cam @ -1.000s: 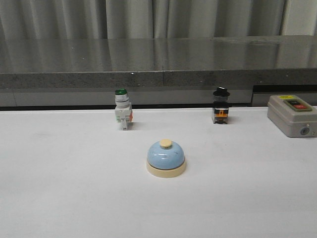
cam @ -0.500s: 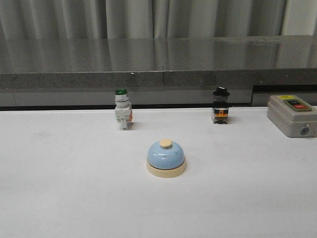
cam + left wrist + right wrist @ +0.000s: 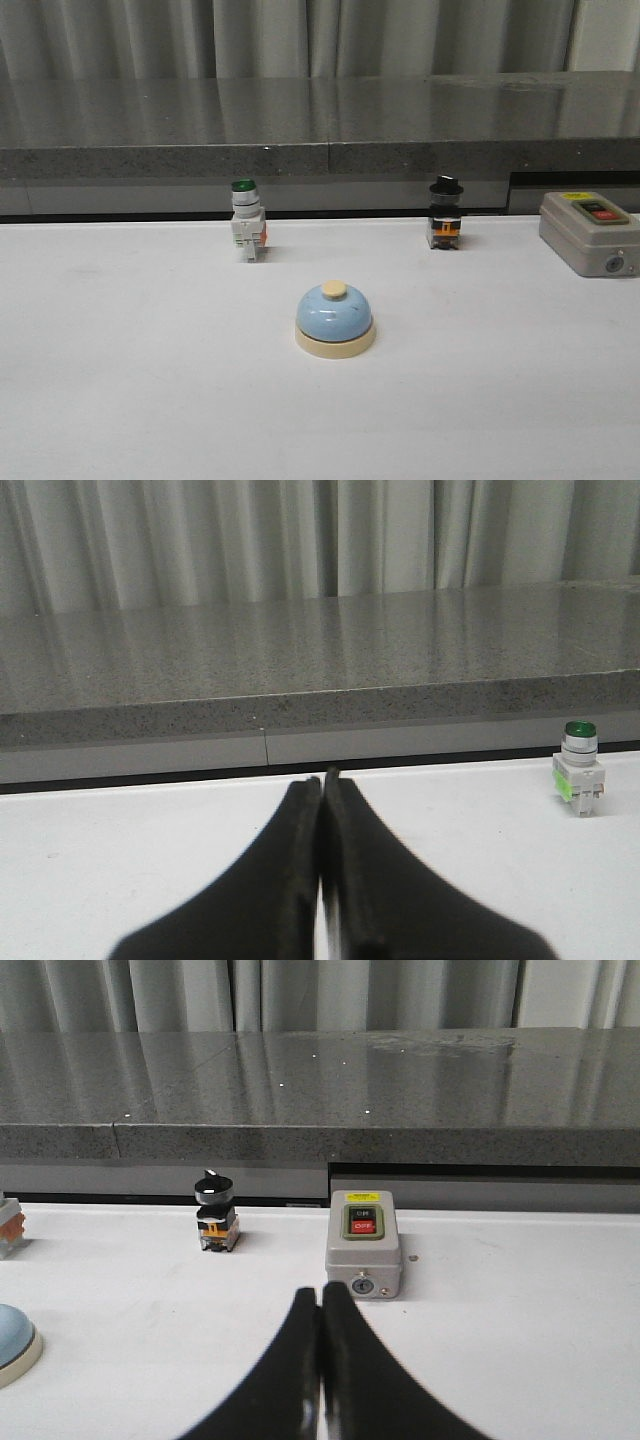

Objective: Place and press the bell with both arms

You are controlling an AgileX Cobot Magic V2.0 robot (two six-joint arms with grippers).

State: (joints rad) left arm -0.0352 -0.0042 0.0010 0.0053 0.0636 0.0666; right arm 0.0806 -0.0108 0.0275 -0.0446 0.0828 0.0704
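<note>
The light-blue bell [image 3: 335, 318] with cream base and cream knob stands upright on the white table, near the middle in the front view. Its edge shows in the right wrist view [image 3: 14, 1342]. Neither arm shows in the front view. My left gripper [image 3: 322, 780] is shut and empty, low over the table, with no bell in its view. My right gripper [image 3: 321, 1292] is shut and empty, low over the table, apart from the bell.
A green-capped white pushbutton switch [image 3: 247, 220] stands behind the bell, also in the left wrist view [image 3: 578, 770]. A black-knob switch [image 3: 446, 213] and a grey box with red and green buttons [image 3: 590, 232] stand at the back right. A dark stone ledge [image 3: 320, 130] runs behind the table.
</note>
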